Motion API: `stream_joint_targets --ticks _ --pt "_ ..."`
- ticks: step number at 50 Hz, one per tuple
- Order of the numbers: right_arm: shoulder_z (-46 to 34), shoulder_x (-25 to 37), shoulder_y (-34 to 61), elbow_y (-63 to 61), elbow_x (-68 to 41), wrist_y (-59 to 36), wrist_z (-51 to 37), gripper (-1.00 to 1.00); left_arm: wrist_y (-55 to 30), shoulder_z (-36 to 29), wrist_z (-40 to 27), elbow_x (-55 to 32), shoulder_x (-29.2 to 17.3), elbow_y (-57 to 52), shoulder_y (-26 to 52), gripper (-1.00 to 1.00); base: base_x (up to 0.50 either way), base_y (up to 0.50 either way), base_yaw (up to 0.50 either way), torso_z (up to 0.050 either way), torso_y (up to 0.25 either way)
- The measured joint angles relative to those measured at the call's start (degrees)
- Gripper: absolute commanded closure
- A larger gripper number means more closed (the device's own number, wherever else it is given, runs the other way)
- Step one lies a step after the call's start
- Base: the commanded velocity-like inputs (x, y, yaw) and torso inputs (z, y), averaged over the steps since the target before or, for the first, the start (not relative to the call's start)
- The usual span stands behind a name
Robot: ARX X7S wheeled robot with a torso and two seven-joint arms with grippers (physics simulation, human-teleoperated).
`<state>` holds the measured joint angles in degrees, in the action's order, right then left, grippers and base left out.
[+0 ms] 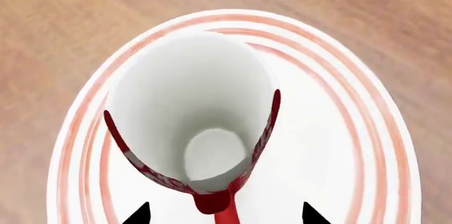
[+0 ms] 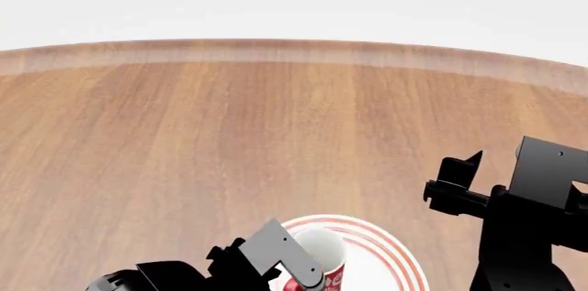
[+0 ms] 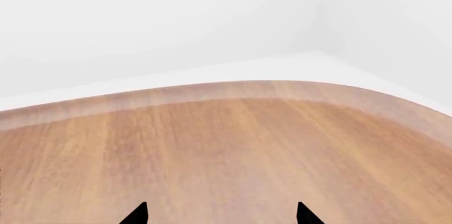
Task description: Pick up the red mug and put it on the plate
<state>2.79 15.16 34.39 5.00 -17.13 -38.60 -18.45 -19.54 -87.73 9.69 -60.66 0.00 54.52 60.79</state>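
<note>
The red mug (image 1: 190, 128) with a white inside stands upright on the white plate (image 1: 332, 144) with red rings. Its red handle (image 1: 215, 203) points toward my left gripper (image 1: 226, 216). That gripper is open: its two black fingertips (image 1: 141, 214) stand wide apart on either side of the handle and do not touch it. In the head view the mug (image 2: 323, 253) and plate (image 2: 390, 253) sit at the near edge, with my left gripper (image 2: 294, 270) right beside the mug. My right gripper (image 2: 450, 184) hovers open and empty above the table, to the plate's right.
The wooden table (image 2: 275, 133) stretches far ahead to a rounded far edge (image 3: 233, 89), with white wall beyond. My right arm (image 2: 524, 236) stands close to the plate's right side.
</note>
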Motion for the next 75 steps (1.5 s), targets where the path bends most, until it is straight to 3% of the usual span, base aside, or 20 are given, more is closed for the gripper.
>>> stream_joint_targets --ticks 30,36,50,60,69,75 --pt "-0.94 -0.20 0.40 0.20 -0.37 0.01 -0.40 -1.00 0.03 -0.16 1.66 1.59 -0.80 -1.12 1.03 -1.00 0.00 0.00 0.00 0.000 0.000" --pt "-1.22 -0.30 0.47 0.47 -0.38 0.17 -0.45 -1.00 -1.85 0.06 -0.44 0.32 -5.67 -10.63 1.44 -1.00 0.00 0.00 0.00 0.000 0.000" --pt "-1.86 -0.53 0.54 1.27 -0.42 0.77 -0.43 -1.00 -7.40 1.54 -11.02 -4.41 -22.59 -38.64 3.46 -1.00 0.00 0.00 0.00 0.000 0.000" --pt "-2.08 -0.55 0.69 0.65 -0.72 0.33 -0.65 -1.00 -5.73 5.80 -14.96 -8.99 -33.40 -52.58 4.29 -1.00 0.00 0.00 0.00 0.000 0.000" --pt "-2.73 -0.59 1.18 -0.52 -1.01 -0.60 -0.74 -1.00 0.44 11.22 -17.74 -11.94 -37.89 -58.09 3.37 -1.00 0.00 0.00 0.00 0.000 0.000" --pt "-3.73 -0.49 1.59 -2.60 -1.43 -1.09 -0.05 -1.00 6.33 15.51 -26.43 -10.84 -37.79 -59.09 2.08 -1.00 0.00 0.00 0.00 0.000 0.000"
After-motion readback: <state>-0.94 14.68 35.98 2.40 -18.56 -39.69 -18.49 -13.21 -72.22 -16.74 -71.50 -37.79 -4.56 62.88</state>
